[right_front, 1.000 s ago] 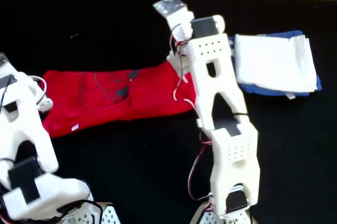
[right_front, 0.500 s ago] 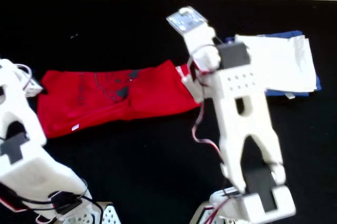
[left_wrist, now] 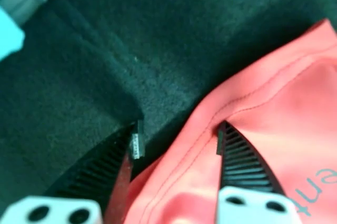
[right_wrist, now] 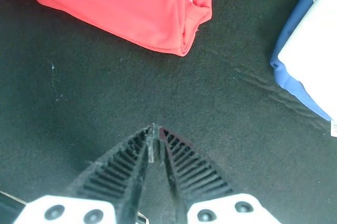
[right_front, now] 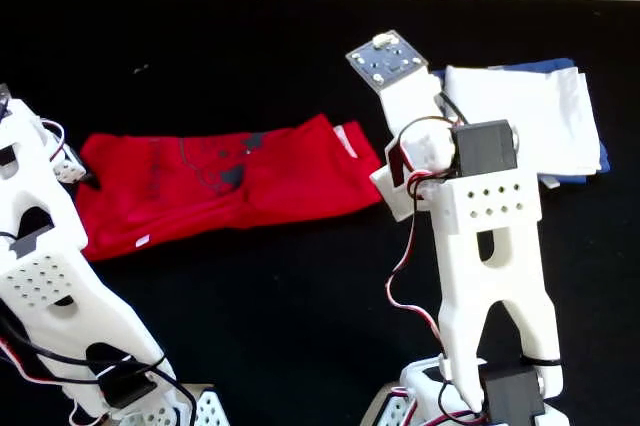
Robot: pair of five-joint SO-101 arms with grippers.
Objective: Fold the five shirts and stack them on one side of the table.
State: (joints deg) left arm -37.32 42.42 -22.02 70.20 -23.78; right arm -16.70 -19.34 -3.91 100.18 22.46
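Note:
A red shirt [right_front: 220, 181], folded into a long strip, lies across the middle of the black table. My left gripper [left_wrist: 179, 140] is open at its left end, one finger [left_wrist: 234, 153] on the red cloth [left_wrist: 274, 119] and the other on the table, with the hem between them. My right gripper [right_wrist: 156, 134] is shut and empty over bare table, a short way off the red shirt's [right_wrist: 142, 8] collar end. A folded white shirt [right_front: 520, 116] rests on a folded blue one [right_front: 590, 161] at the back right.
The right arm [right_front: 485, 246] rises from the front edge between the red shirt and the stack. The left arm [right_front: 40, 246] stands at the front left. In the right wrist view the blue shirt's edge [right_wrist: 295, 84] lies at the upper right, well away from the gripper.
The right arm has drawn back from the red shirt's right end and swung toward the stack. The left arm has come down and moved in over the shirt's left end.

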